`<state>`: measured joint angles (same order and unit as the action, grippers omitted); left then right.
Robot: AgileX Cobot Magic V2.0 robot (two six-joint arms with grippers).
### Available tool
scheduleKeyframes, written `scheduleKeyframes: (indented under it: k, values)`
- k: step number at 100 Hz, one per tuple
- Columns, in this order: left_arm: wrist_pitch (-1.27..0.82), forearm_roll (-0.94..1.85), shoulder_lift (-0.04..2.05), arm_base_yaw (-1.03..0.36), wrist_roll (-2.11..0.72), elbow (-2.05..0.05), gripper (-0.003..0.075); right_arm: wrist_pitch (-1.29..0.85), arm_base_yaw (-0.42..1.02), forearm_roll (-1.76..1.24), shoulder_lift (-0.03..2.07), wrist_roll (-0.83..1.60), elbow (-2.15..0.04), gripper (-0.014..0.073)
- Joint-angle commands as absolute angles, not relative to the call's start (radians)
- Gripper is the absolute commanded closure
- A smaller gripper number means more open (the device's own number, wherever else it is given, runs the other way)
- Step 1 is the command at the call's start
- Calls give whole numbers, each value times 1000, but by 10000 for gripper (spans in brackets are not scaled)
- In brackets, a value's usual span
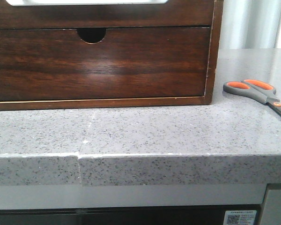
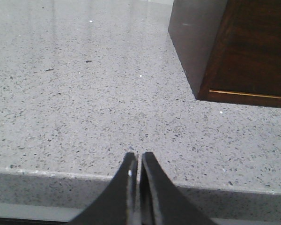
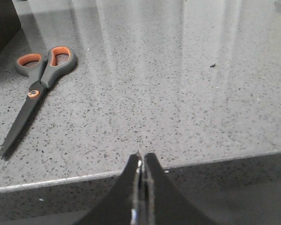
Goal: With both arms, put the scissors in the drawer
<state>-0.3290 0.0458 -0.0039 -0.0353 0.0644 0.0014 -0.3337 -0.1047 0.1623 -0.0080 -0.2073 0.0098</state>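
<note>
The scissors [image 1: 258, 92] lie flat on the grey speckled counter [image 1: 145, 126] to the right of the cabinet; grey handles with orange lining, blades running off the right edge. They also show in the right wrist view [image 3: 40, 89], closed, away from the fingers. The drawer [image 1: 98, 63] is dark brown with a half-round notch [image 1: 91, 34] and is pushed in. My left gripper [image 2: 138, 155] is shut and empty over the counter's front edge. My right gripper [image 3: 142, 157] is shut and empty over the front edge. Neither gripper shows in the front view.
The wooden cabinet frame [image 1: 214, 47] surrounds the drawer; its corner shows in the left wrist view [image 2: 210, 61]. The counter's front edge [image 1: 140, 157] drops off below. A seam [image 1: 80, 154] crosses the counter in front of the cabinet.
</note>
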Motion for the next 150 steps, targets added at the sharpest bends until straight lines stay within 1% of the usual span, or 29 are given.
scheduleKeyframes:
  k: [1, 98, 142, 150]
  values:
    - [-274, 48, -32, -32, 66, 21, 742, -315, -108, 181, -29, -196, 38, 635]
    - [-266, 17, -32, -32, 66, 21, 742, -315, -108, 181, -29, -196, 38, 635]
    - [-226, 17, -32, -32, 66, 21, 742, -315, -108, 182, -29, -196, 38, 635]
    - [-222, 17, -32, -32, 66, 21, 742, -322, -108, 220, -29, -196, 38, 635]
